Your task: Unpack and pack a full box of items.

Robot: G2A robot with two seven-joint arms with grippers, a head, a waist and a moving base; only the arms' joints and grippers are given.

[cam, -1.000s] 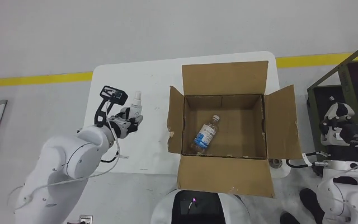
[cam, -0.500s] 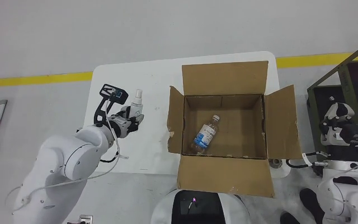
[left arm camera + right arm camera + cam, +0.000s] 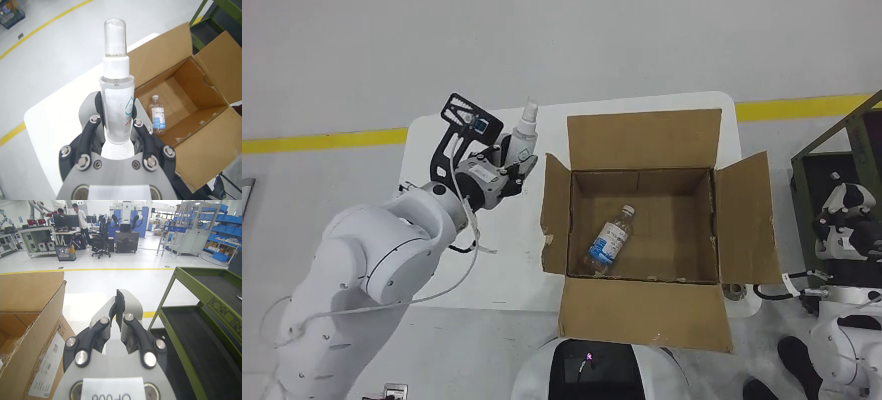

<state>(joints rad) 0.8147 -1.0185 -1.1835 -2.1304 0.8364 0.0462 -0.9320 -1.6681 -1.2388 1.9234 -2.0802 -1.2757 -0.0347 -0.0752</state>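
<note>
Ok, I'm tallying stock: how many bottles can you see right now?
2. A spray bottle is gripped in the left claw, outside the cardboard box; a screw-cap bottle lies on the box's floor. The near wall may hide more.

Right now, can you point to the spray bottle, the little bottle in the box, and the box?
spray bottle (image 3: 117, 106), left wrist view, on its clear body.
little bottle (image 3: 609, 243), top view, on its label.
box (image 3: 647, 140), top view, on its back flap.

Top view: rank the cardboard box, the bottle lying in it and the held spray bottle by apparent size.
1. cardboard box
2. lying bottle and spray bottle: alike; the latter is raised, partly hidden, so unranked.
</note>
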